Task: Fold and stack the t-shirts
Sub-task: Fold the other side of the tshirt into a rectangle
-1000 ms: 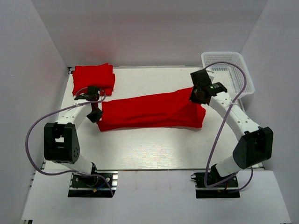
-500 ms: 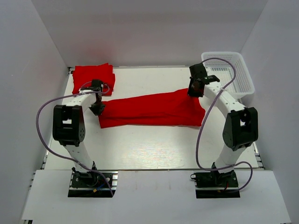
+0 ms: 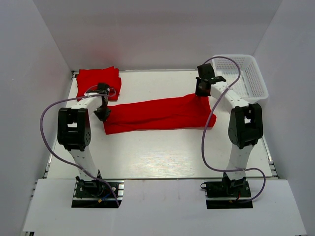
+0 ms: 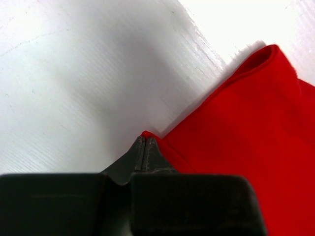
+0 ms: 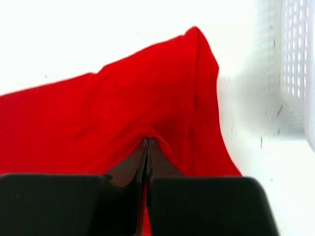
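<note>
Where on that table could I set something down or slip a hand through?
Widest bare patch: the near strip of table between the stretched shirt and the arm bases. A smaller one lies behind the shirt, between the folded stack and the basket. Crowded: both shirt ends, where the left fingers and right fingers pinch it.

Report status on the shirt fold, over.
Both shut: left gripper on stretched t-shirt left end, right gripper on its right end. Folded red pile back left. White basket far right, clear of cloth.
</note>
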`<control>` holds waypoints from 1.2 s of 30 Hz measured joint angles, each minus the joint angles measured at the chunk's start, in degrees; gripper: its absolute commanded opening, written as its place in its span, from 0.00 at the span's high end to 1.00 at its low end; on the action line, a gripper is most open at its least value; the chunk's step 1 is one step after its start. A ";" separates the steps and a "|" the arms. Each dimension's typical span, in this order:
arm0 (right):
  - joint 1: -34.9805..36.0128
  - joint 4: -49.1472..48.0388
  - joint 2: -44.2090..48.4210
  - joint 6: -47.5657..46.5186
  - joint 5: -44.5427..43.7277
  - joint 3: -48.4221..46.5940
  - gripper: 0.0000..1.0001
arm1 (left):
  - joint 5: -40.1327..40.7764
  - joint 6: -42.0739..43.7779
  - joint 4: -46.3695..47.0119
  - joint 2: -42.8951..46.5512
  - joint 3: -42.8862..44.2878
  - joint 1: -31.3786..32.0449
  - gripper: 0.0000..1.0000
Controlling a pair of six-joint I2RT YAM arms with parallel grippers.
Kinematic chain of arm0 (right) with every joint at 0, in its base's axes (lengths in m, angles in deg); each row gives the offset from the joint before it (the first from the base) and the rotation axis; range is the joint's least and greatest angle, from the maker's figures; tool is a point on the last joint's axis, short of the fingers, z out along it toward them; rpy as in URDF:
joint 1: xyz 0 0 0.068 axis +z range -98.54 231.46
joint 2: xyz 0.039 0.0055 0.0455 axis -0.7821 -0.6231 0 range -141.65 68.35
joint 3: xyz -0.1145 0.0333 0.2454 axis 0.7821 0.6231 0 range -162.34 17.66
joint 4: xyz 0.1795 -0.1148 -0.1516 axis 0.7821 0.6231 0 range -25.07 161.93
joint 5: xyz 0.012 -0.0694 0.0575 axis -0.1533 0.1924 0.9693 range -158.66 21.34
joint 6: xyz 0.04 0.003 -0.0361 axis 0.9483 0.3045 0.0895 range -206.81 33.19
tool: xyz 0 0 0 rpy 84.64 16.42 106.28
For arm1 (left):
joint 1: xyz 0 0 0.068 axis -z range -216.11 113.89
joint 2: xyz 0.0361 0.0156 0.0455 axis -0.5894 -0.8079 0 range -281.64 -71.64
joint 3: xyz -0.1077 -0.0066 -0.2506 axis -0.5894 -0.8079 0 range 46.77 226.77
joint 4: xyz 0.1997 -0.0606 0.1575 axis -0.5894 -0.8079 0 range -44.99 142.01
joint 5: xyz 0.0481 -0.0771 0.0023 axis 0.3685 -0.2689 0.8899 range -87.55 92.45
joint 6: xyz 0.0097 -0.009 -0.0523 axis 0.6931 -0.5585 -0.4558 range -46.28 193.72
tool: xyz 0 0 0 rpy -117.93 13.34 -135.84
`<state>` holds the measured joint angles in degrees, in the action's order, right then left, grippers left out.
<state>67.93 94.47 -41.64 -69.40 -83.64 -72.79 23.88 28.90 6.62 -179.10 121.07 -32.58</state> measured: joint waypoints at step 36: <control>-0.59 -7.30 17.55 3.37 27.15 28.15 0.10 | -19.30 18.51 6.23 7.54 2.91 9.86 0.00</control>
<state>67.34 87.17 -24.09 -66.04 -56.49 -44.64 4.58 47.41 12.85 -171.56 123.98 -22.72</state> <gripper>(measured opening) 0.899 0.995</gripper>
